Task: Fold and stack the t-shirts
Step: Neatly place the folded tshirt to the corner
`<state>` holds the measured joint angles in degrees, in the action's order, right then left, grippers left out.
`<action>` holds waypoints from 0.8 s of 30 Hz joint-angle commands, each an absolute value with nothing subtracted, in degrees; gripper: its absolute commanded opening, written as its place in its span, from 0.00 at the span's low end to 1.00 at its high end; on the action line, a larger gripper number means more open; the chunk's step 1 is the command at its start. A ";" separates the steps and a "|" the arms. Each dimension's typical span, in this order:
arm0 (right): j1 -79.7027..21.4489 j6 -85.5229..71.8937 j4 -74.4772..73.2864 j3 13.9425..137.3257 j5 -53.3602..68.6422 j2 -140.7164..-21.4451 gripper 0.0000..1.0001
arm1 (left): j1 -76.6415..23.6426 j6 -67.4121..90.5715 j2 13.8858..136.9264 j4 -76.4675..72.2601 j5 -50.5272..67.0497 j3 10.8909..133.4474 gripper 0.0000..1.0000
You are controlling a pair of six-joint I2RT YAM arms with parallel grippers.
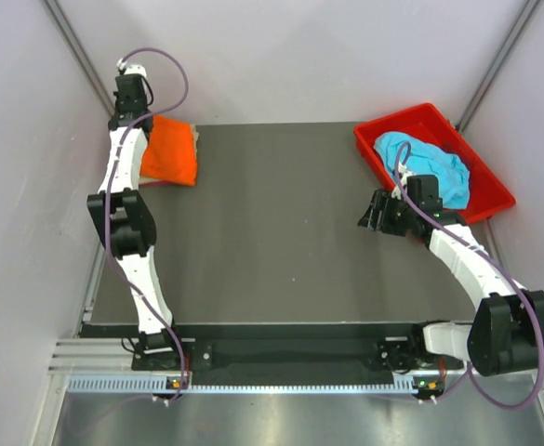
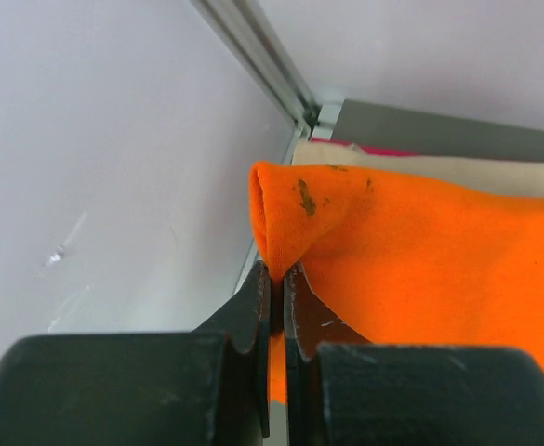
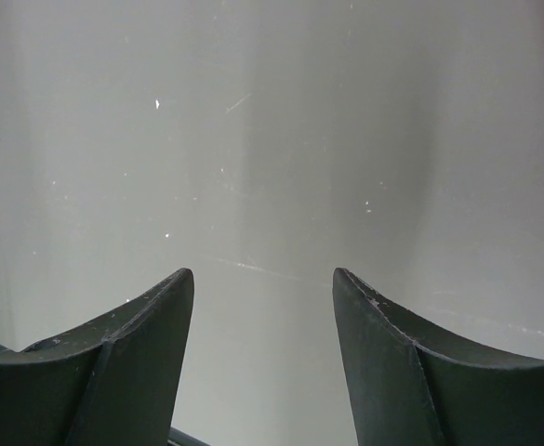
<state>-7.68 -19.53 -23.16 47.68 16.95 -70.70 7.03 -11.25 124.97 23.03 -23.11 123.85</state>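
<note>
A folded bright orange t-shirt (image 1: pixel 171 151) lies at the table's far left corner on a tan t-shirt (image 1: pixel 195 133), whose edge shows behind it. In the left wrist view the orange cloth (image 2: pixel 420 251) is pinched at a raised fold by my left gripper (image 2: pixel 277 274), which is shut on it; the tan shirt (image 2: pixel 439 172) shows beyond. A turquoise t-shirt (image 1: pixel 425 167) lies crumpled in the red bin (image 1: pixel 495 200). My right gripper (image 1: pixel 376 212) hangs open and empty over the table just left of the bin; its wrist view (image 3: pixel 263 279) shows only blank surface.
The red plastic bin stands at the far right corner. Pale walls close in the table on the left, back and right. A metal rail (image 2: pixel 262 56) runs up the corner behind the stack.
</note>
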 commanded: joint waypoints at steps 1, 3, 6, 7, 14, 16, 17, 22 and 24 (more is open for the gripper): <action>-6.94 -18.46 -20.74 48.25 16.26 -70.49 0.62 | 7.47 -9.93 126.47 21.89 -25.57 126.39 0.00; -6.94 -18.46 -20.83 48.34 16.17 -70.40 0.62 | 7.91 -9.76 128.05 21.01 -26.19 126.74 0.00; -6.94 -18.37 -20.74 48.43 15.91 -70.40 0.62 | 8.61 -9.14 131.30 22.06 -26.72 129.80 0.00; -6.94 -18.37 -20.83 48.51 15.82 -70.49 0.62 | 8.61 -9.05 131.83 22.06 -26.81 130.95 0.00; -6.94 -18.19 -21.00 48.52 15.03 -71.01 0.62 | 10.19 -8.44 134.82 17.93 -28.65 131.66 0.00; -6.94 -18.11 -21.01 48.60 14.94 -71.19 0.62 | 10.72 -7.56 135.70 18.63 -28.56 132.88 0.00; -6.94 -18.28 -21.01 48.78 14.85 -71.45 0.62 | 10.98 -7.30 136.83 19.15 -28.65 133.50 0.00; -6.94 -18.28 -21.27 48.96 14.41 -71.72 0.62 | 11.34 -7.65 138.95 16.97 -29.71 134.12 0.02; -6.94 -18.19 -21.44 48.95 14.15 -71.89 0.62 | 11.34 -7.47 138.69 14.51 -28.92 133.60 0.18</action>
<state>-7.68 -19.11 -23.18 47.68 15.05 -71.70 10.63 -8.10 138.65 20.99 -27.83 131.52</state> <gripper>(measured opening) 0.619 0.130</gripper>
